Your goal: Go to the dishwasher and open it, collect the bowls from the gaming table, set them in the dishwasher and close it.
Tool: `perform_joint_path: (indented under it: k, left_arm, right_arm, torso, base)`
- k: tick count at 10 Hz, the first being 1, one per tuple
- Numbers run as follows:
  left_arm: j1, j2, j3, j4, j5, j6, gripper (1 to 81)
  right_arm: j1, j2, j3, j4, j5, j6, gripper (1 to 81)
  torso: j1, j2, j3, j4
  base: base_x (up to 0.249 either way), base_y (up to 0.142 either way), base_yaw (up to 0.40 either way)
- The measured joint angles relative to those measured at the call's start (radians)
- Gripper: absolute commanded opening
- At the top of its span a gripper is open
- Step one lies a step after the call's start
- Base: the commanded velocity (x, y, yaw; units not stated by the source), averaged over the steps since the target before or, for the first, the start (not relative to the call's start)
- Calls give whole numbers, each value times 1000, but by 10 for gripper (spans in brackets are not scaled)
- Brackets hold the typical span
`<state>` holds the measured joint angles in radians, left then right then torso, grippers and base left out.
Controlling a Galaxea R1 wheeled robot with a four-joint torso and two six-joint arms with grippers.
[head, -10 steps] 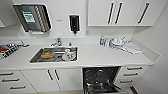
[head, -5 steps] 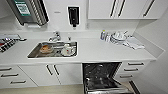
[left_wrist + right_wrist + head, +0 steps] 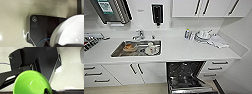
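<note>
Below the white countertop (image 3: 184, 51), right of the steel sink (image 3: 137, 48), the dark-racked dishwasher (image 3: 186, 75) gapes open. Left gripper carries a white ceramic bowl (image 3: 70, 32), right gripper a glossy green bowl (image 3: 31, 83); loading and closing remain.

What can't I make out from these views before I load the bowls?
- White bowl, left wrist view: cut off by the frame edges; what grips it cannot be seen.
- Green bowl, right wrist view: lower part cut off; how it is held is unclear.
- Dishwasher, head view: the open door runs off the bottom edge; the dark rack contents are too blurred to tell.
- Items in the sink, head view: too blurred to identify.
</note>
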<state>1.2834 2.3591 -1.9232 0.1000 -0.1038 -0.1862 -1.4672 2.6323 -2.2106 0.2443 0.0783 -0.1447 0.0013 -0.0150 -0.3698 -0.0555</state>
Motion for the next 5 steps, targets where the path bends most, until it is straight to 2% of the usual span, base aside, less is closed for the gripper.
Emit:
perform_joint_path:
  k: [3, 5]
  left_arm:
    - [-120, -64, 124, 0, 49, -13, 10]
    - [-220, -96, 184, -7, 106, -20, 10]
  right_arm:
    - [16, 0, 19, 0, 4, 0, 10]
    - [25, -3, 26, 0, 13, 0, 10]
  torso:
    - [1, 1, -98, 0]
    - [1, 1, -169, 0]
  base:
    - [0, 0, 0]
    - [0, 0, 0]
